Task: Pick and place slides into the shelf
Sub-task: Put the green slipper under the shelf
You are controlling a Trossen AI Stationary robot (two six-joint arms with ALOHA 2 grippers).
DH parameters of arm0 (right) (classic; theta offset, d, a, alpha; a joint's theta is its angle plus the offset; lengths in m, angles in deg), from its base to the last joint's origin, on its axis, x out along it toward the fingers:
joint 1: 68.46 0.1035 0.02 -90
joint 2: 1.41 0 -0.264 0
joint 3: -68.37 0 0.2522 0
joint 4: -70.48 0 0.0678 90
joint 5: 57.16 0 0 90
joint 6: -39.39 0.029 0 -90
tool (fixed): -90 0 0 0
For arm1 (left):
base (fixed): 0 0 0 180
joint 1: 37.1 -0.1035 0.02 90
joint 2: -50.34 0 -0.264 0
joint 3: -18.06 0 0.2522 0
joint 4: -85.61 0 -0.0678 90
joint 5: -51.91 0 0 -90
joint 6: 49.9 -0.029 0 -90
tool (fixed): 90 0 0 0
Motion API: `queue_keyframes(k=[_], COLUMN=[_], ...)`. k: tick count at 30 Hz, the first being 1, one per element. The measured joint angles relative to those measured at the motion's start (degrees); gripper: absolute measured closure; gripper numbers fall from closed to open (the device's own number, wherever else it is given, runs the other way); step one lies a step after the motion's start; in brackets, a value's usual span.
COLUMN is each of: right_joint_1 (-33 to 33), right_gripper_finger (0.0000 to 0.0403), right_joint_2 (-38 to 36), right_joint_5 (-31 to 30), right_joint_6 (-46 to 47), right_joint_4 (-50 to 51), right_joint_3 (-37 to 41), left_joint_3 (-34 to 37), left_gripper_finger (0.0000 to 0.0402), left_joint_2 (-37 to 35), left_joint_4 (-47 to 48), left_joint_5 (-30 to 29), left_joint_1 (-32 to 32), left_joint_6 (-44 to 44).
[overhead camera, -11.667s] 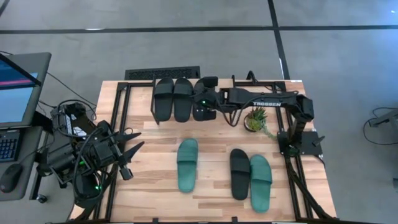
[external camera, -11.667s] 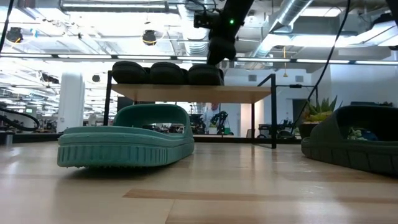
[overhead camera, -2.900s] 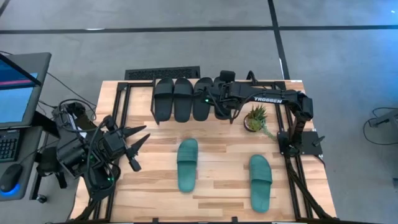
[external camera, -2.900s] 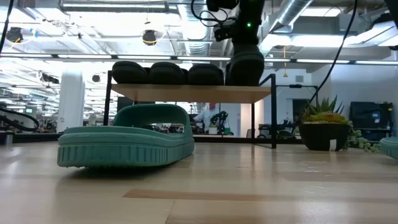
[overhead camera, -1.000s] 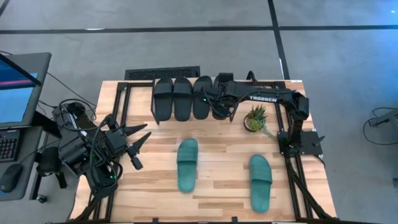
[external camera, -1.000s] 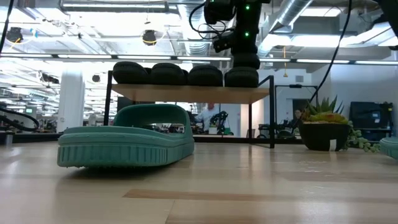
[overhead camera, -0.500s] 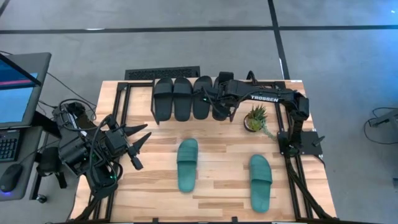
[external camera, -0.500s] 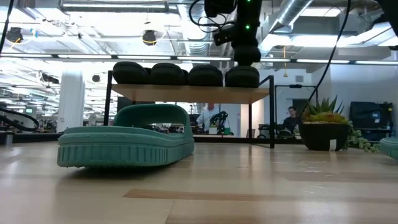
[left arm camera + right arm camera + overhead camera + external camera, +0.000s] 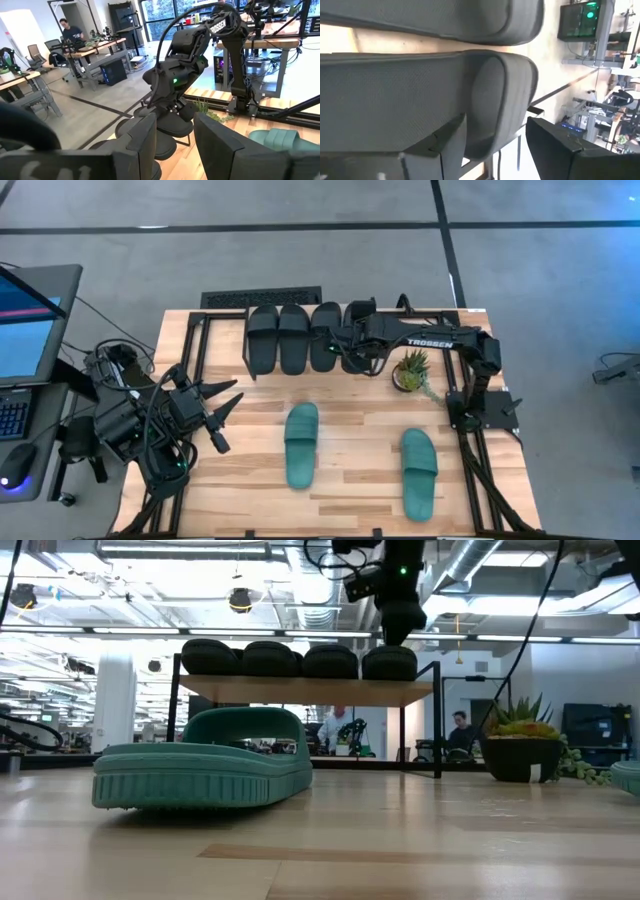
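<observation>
Four black slides lie side by side on the shelf [image 9: 300, 690] at the table's far edge, their soles on its plank; the right-most one [image 9: 358, 330] [image 9: 390, 662] is the nearest to my right gripper. My right gripper [image 9: 345, 352] [image 9: 400, 632] [image 9: 495, 145] hangs open just above that slide and is clear of it. Two teal slides rest flat on the table, one in the middle [image 9: 301, 445] [image 9: 200, 770], the other toward the right near corner [image 9: 419, 472]. My left gripper [image 9: 228, 418] [image 9: 175, 145] waits open over the table's left side.
A small potted plant [image 9: 411, 370] [image 9: 520, 745] stands right of the shelf, close under my right arm. Black frame rails run along the table's left and right edges. A monitor and keyboard sit off the table's left. People sit in the room beyond.
My right gripper has let go of the right-most black slide and drawn back a little toward the table's right edge. That slide has stayed on the shelf beside the other three.
</observation>
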Motion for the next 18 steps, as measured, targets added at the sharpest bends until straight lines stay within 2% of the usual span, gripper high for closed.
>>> queue_keyframes(k=[18], right_joint_1=[3.06], right_gripper_finger=[0.0211], right_joint_2=[-1.17], right_joint_5=[-0.81], right_joint_6=[1.21], right_joint_4=[3.49], right_joint_3=[-4.93], left_joint_3=[0.00], left_gripper_finger=[0.0280], left_joint_2=[0.00], left_joint_4=[-0.17], left_joint_5=[0.09], left_joint_1=[0.01], left_joint_6=[0.04])
